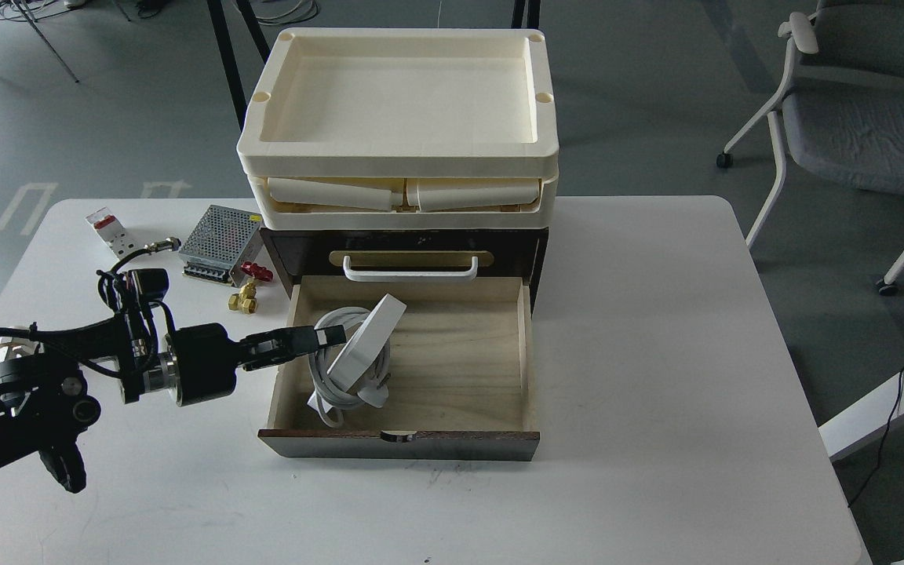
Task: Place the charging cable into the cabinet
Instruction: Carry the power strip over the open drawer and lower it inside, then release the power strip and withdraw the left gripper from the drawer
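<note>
The charging cable (366,345), a white power strip with its thick white cord (325,380) looped around it, hangs tilted inside the open pale wood drawer (452,369) of the dark brown cabinet (405,251). My left gripper (330,335) reaches in over the drawer's left wall and is shut on the cord or strip edge. The cord's lower loop and plug are down near the drawer floor at the left. The white handle (410,271) of the upper drawer is behind. My right gripper is out of view.
Cream plastic trays (401,118) are stacked on the cabinet. Left of it on the white table (656,392) lie a metal mesh power supply box (218,243), a small white-and-red breaker (109,231) and a brass valve with a red knob (246,286). A grey chair (852,118) stands at the far right.
</note>
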Controlling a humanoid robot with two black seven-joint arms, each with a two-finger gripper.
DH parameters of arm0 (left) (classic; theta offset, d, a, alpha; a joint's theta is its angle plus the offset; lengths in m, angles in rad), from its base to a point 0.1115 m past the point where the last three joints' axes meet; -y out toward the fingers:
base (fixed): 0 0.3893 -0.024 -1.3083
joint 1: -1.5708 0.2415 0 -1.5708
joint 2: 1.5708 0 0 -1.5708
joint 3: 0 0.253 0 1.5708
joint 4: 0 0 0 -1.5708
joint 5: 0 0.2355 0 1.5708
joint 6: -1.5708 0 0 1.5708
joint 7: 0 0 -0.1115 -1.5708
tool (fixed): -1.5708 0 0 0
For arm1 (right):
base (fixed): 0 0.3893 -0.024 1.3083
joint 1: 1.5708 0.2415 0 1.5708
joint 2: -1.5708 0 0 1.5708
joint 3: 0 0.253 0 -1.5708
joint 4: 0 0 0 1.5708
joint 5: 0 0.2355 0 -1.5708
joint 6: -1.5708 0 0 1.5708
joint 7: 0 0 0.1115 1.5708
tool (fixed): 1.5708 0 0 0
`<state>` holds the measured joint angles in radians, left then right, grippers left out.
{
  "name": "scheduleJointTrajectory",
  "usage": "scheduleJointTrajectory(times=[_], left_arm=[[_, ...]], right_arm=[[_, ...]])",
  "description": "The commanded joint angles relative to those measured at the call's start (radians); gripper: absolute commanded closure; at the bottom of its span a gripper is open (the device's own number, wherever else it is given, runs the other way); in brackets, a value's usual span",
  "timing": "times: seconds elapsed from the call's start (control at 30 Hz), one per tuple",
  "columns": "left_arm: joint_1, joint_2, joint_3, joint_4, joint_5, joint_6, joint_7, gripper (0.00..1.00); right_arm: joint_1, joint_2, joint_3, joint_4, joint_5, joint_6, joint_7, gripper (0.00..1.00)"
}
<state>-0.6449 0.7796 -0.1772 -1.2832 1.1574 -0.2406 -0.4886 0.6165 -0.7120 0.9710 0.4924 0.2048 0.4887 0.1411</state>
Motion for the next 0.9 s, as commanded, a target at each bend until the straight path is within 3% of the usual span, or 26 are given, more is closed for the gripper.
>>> scheduleJointTrajectory(times=[0.0,0.07,0.13,0.27,0.53,0.57,0.63,0.73,0.8,0.87], left_arm=[[0.001,-0.034,-0.002,0.016,-0.002,-0.002,0.0,0.86],[0.001,-0.043,-0.005,0.019,-0.007,-0.002,0.0,0.79],[0.001,-0.054,-0.007,0.021,-0.024,-0.002,0.0,0.62],[-0.001,-0.068,-0.005,0.047,-0.057,-0.002,0.0,0.5],[-0.001,-0.092,-0.007,0.081,-0.085,-0.006,0.0,0.47],[-0.001,-0.092,-0.007,0.081,-0.085,-0.006,0.0,0.44],[0.001,-0.082,-0.007,0.076,-0.087,-0.014,0.0,0.26],[0.008,-0.04,-0.008,0.062,-0.12,-0.02,0.0,0.23],[0.014,0.016,-0.007,0.05,-0.159,-0.06,0.0,0.22],[0.016,0.075,-0.007,0.051,-0.191,-0.153,0.0,0.2]], right_arm=[[-0.003,-0.001,0.0,0.0,0.001,0.0,0.0,0.0],[-0.009,-0.001,0.0,0.0,0.001,0.0,0.0,0.0],[-0.011,-0.001,0.0,-0.001,0.001,0.0,0.0,0.0],[-0.015,-0.001,0.0,-0.001,0.001,0.0,0.0,0.0],[-0.017,-0.001,0.0,-0.001,0.001,0.0,0.0,0.0],[-0.015,-0.001,0.0,-0.001,0.001,0.0,0.0,0.0],[-0.017,-0.001,0.0,-0.001,0.001,0.0,0.0,0.0],[-0.017,-0.003,0.0,0.0,0.001,0.0,0.0,0.0],[-0.015,-0.003,0.002,0.002,0.001,0.0,0.0,0.0],[-0.015,-0.006,0.003,0.006,0.002,0.0,0.0,0.0]])
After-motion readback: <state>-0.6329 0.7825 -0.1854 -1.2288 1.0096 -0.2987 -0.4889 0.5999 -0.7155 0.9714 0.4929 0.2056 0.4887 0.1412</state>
